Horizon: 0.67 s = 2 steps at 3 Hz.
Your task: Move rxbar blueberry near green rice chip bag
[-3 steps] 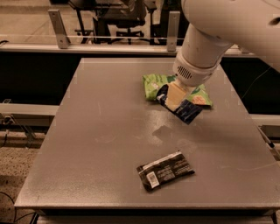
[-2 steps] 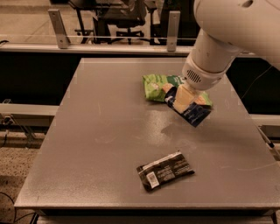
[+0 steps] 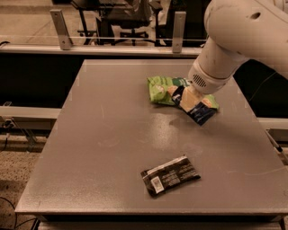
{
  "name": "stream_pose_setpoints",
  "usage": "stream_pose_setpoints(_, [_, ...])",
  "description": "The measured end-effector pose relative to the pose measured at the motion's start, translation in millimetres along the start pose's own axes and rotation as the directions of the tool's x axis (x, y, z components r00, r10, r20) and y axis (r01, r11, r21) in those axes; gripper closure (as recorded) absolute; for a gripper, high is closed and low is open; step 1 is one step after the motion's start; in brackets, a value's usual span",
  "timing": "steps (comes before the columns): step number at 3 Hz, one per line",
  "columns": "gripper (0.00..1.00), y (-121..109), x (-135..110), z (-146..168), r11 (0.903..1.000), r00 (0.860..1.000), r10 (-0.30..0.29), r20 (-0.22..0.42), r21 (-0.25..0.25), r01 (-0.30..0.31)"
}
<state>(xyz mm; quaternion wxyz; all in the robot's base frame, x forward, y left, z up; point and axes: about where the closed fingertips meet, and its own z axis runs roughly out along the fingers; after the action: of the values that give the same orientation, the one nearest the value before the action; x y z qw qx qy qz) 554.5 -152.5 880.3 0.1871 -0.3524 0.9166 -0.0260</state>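
**rxbar in opening pincer, at right end of green bag**

Hidden / unclear:
- The white arm (image 3: 234,40) comes in from top right and is cut off by the top and right frame edges.
- Its wrist covers the right part of the green rice chip bag (image 3: 161,89). Only the bag's left half and a green strip right of the wrist show.
- The pincer (image 3: 193,103) sits just under the wrist, letting go of the rxbar blueberry (image 3: 202,114). Only short tan finger stubs show, and the bar's middle is hidden behind them.
- The bar is tilted, with its lower corner pointing front-right. Its print is unreadable.
- Can't tell if the bar touches the bag or the surface (image 3: 108,134). A soft shadow lies on the surface just left of the bar.

Edges / room:
- The bag lies in the back-right quarter, near the right edge but inside it. In view the bar overlaps the bag's front-right end.
- A black wrapper with a white barcode label (image 3: 170,175) lies flat near the front edge, right of centre. It is well apart from the bag and pincer.
- Open grey top: the whole left half, plus the band between the bag and the black wrapper.
- The surface's front-right corner runs out at the frame edge.
- Behind the back edge is a rail with two upright metal posts (image 3: 58,29), and office chairs (image 3: 135,13) stand beyond it.
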Motion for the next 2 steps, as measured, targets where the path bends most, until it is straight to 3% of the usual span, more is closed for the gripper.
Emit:
stream_pose_setpoints(1, [0.13,0.7,0.0,-0.5,1.0,1.0,-0.001,0.0,0.001,0.001])
stream_pose_setpoints(2, [0.0,1.1,0.1,-0.7,1.0,1.0,-0.002,0.0,0.001,0.002])
